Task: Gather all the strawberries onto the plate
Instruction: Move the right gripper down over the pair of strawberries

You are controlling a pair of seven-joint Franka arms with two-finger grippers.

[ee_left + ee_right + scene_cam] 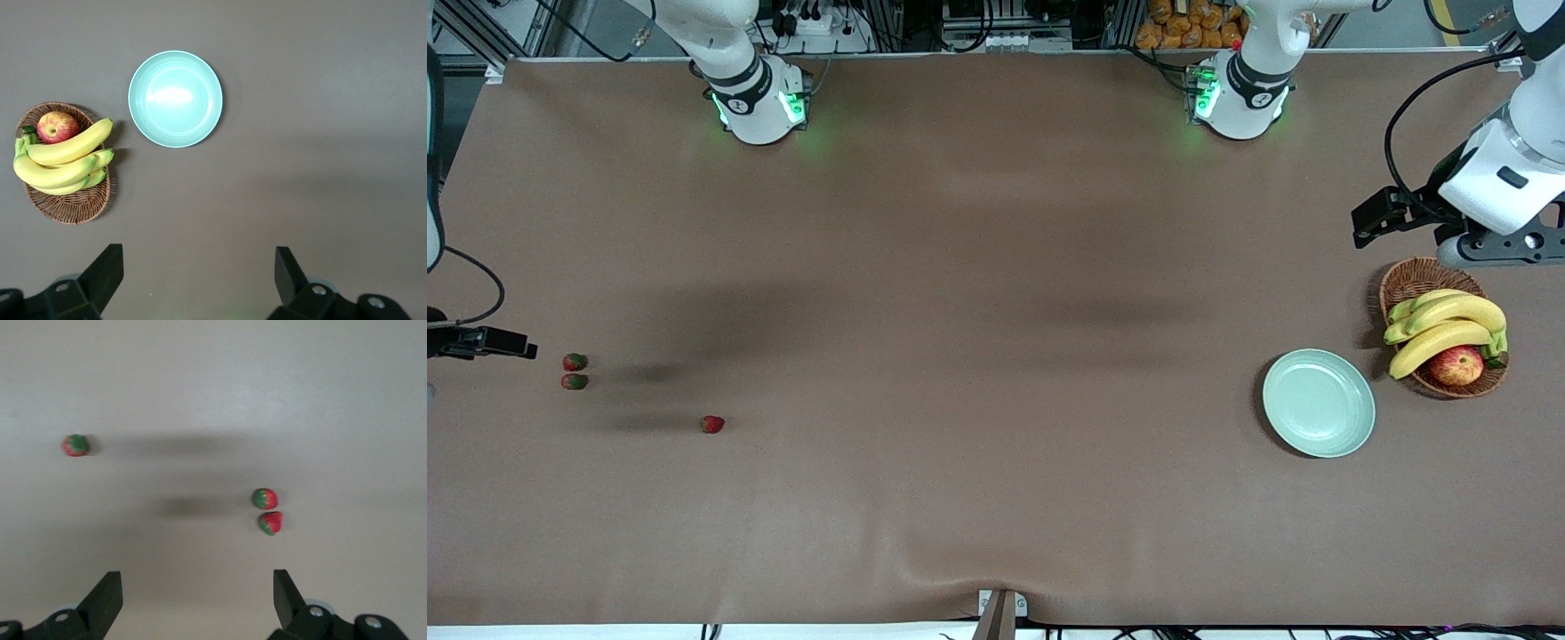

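Three small red strawberries lie on the brown table at the right arm's end. Two (575, 362) (575, 381) sit side by side, and the third (711, 424) is apart, nearer the front camera and closer to the table's middle. The right wrist view shows the pair (265, 498) (270, 522) and the lone one (75, 445). My right gripper (196, 577) hangs open and empty above the table beside them. The pale mint-green plate (1319, 403) (175, 98) lies empty at the left arm's end. High above the table beside it, my left gripper (198, 257) is open and holds nothing.
A brown wicker basket (1405, 280) (67, 210) with bananas (1445, 324) and a red-yellow apple (1456, 364) stands close beside the plate, nearer the table's end. The left arm's hand hovers high above and beside the basket. A wide stretch of bare table separates strawberries and plate.
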